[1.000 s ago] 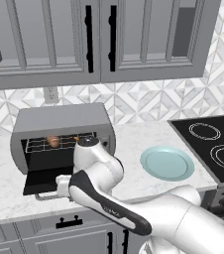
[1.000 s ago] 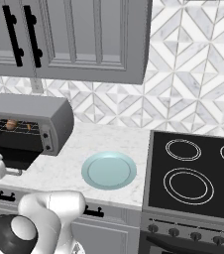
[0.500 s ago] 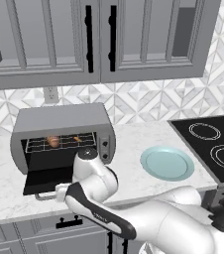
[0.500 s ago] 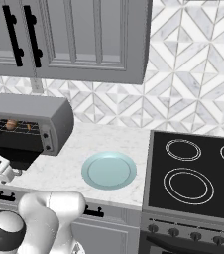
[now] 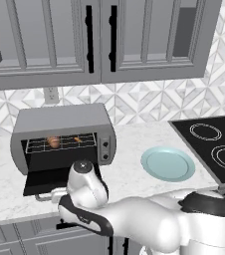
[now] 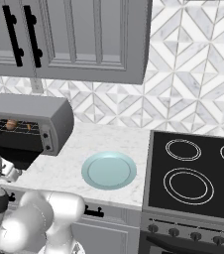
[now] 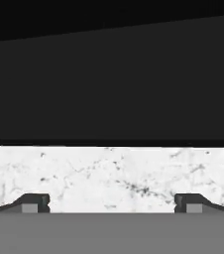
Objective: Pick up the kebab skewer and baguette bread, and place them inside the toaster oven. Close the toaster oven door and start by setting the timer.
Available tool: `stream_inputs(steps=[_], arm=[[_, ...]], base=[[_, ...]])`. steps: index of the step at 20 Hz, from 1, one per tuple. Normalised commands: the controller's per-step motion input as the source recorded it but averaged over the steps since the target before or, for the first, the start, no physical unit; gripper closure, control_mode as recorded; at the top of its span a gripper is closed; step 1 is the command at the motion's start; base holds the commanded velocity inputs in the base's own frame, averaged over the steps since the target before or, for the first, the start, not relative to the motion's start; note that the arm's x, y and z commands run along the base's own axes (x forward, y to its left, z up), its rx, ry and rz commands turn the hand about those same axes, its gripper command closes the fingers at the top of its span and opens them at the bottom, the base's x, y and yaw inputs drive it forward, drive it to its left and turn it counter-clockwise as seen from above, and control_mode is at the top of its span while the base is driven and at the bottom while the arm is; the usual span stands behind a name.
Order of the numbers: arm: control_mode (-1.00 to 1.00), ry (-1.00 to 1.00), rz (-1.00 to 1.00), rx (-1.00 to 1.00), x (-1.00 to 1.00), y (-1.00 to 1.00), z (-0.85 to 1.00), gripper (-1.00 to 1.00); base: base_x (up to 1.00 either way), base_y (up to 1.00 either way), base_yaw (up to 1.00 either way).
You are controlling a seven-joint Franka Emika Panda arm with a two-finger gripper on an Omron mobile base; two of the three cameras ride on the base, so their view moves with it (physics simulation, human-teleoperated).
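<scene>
Nearest the base, the white arm [image 5: 134, 224] is bending low in front of the toaster oven [image 5: 64, 137], with its hand down by the lowered toaster oven door [image 5: 47, 180]. Seen from the hand, the gripper [image 7: 112, 204] is holding its jaws spread wide and released, grasping nothing, with speckled white worktop [image 7: 112, 173] lying between the two tips and a dark surface beyond it. On that worktop, right of the oven, a pale blue plate [image 5: 168, 164] is lying bare. Inside the oven, the baguette bread [image 5: 54, 142] and the kebab skewer [image 5: 77, 140] are sitting on the wire rack. Farther right, the black stovetop [image 6: 193, 173] is adjoining the worktop, and grey cabinets [image 5: 99, 40] are hanging above.
</scene>
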Motion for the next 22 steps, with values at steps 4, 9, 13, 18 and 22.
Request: stream_inputs(steps=[4, 9, 13, 18, 22], arm=[[-1.00, -0.03, 0.04, 0.00, 0.35, 0.18, -0.33, -1.00], [-1.00, -0.04, 0.04, 0.00, 0.38, 0.17, -0.09, -1.00], [-1.00, -0.17, 0.03, 0.00, 0.20, 0.03, -0.27, -1.00], [-1.00, -0.25, 0.00, 0.00, 0.22, 0.00, -0.20, -1.00], [-1.00, -0.17, 0.00, 0.00, 0.41, -0.04, 0.00, -1.00]], base=[[0.00, 0.00, 0.00], [0.00, 0.00, 0.00], [0.00, 0.00, 0.00], [0.00, 0.00, 0.00], [0.00, 0.00, 0.00]])
